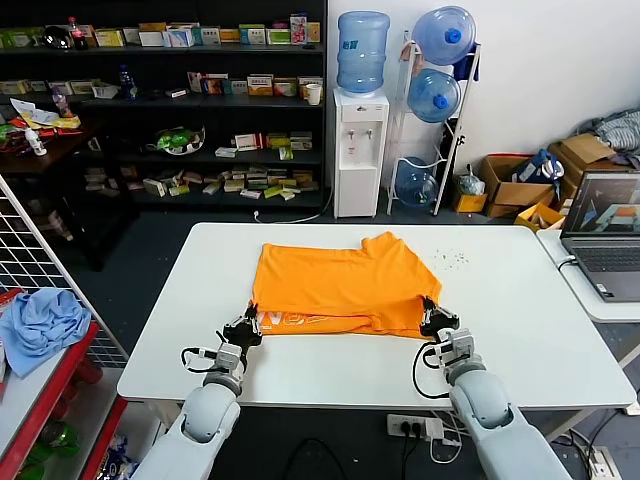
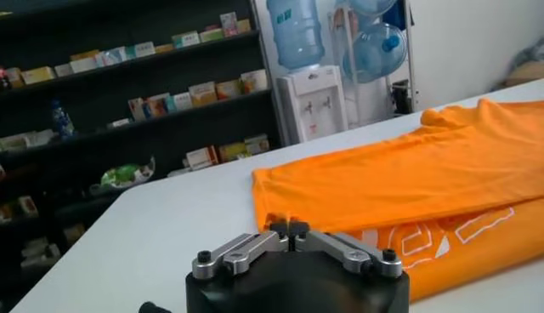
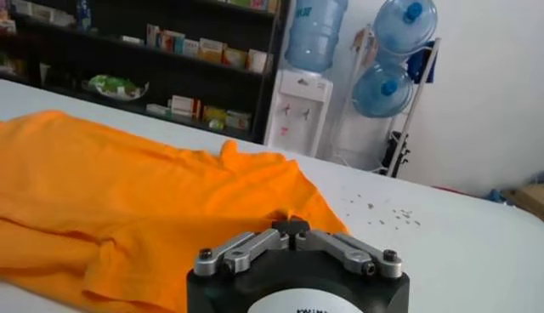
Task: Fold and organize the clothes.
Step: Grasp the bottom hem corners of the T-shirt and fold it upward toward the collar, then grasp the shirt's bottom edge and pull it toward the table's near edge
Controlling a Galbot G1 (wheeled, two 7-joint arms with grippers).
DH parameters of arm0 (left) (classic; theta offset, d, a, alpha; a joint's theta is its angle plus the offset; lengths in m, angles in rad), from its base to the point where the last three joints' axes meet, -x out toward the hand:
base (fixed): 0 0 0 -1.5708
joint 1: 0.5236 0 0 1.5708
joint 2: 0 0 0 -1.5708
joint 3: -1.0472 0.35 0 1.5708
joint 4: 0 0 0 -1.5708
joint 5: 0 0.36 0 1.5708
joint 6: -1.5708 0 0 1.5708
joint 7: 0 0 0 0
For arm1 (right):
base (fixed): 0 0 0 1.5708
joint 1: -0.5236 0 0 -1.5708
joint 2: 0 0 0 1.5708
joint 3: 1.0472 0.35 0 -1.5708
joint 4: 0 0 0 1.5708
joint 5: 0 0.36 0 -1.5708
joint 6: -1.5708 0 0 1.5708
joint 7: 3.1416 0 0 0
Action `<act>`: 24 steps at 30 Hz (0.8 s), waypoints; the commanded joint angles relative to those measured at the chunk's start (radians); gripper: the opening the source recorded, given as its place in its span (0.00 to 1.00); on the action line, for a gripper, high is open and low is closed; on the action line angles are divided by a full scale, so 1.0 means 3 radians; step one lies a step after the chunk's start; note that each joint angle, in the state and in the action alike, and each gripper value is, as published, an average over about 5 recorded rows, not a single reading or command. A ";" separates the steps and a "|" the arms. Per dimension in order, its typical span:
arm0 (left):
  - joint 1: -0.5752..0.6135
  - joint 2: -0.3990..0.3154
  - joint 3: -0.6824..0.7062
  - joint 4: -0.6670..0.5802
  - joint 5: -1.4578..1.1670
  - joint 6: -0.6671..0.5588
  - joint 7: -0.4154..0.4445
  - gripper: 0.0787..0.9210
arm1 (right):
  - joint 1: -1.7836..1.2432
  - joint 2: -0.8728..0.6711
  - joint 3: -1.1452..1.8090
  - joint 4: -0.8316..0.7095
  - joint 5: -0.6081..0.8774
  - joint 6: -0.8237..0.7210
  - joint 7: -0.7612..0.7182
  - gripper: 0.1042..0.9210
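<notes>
The orange T-shirt lies on the white table, folded partway with white lettering showing along its near edge. My left gripper is shut on the shirt's near left corner; in the left wrist view the fabric is pinched between the fingertips. My right gripper is shut on the near right corner; the right wrist view shows the orange fabric caught at the fingertips.
A laptop sits on a side table at the right. A light blue cloth lies on a red rack at the left. Shelves, a water dispenser and spare bottles stand behind the table. Small specks lie right of the shirt.
</notes>
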 commanded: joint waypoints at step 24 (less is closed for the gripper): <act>0.0175 0.0241 0.0014 -0.0213 -0.0923 0.0401 -0.0106 0.82 | -0.0472 -0.0236 0.0191 0.0400 0.0402 -0.0687 0.0037 0.77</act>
